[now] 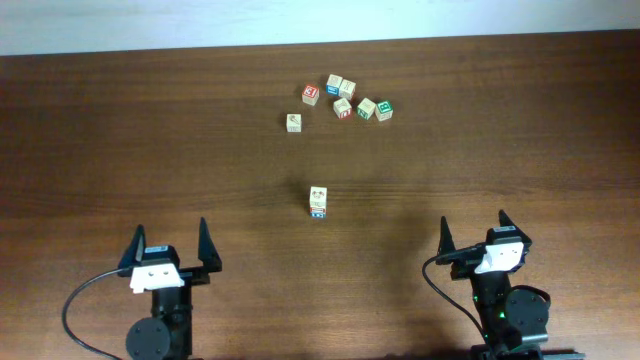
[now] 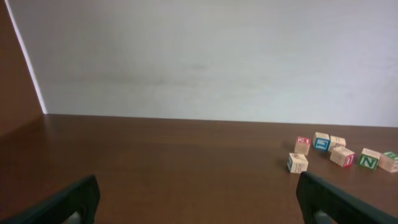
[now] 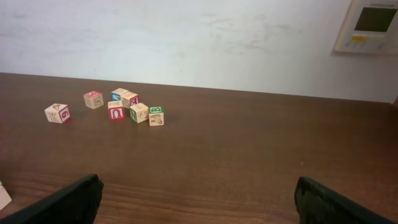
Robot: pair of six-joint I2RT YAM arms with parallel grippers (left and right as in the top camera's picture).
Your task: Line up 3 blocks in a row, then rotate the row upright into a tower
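At the left, my left gripper (image 1: 170, 230) is raised at the near edge of the brown table (image 1: 100, 140), its two dark fingers (image 2: 69, 203) spread wide, holding nothing and touching nothing. Ahead and to its right, a lone pale block (image 1: 294, 122) lies a little apart from the main group. In mid-table, roughly between my two grippers and well apart from both, is the blue-marked block (image 1: 319, 209), with a pale face (image 1: 319, 192) touching its far side. Whether that face is a second cube beside it or part of a stack, I cannot tell. Toward the far edge lies a loose cluster. A red-topped block (image 1: 310, 94) is at its left, then the blue-lettered block (image 1: 334, 83) just beside a plain-looking pale one (image 1: 348, 88). The red-orange-marked block (image 1: 342, 108) lies just nearer to me than those two, and two green-marked blocks (image 1: 366, 108) sit side by side at the right end. All of the cluster rests flat on the wood, well apart from my fingers. At the right, my right gripper (image 1: 473, 220) is likewise released, jaws wide and empty, at the near edge. Its wrist camera shows a white wall (image 3: 186, 37) behind the table, with a small panel (image 3: 372, 25) mounted at the upper right.
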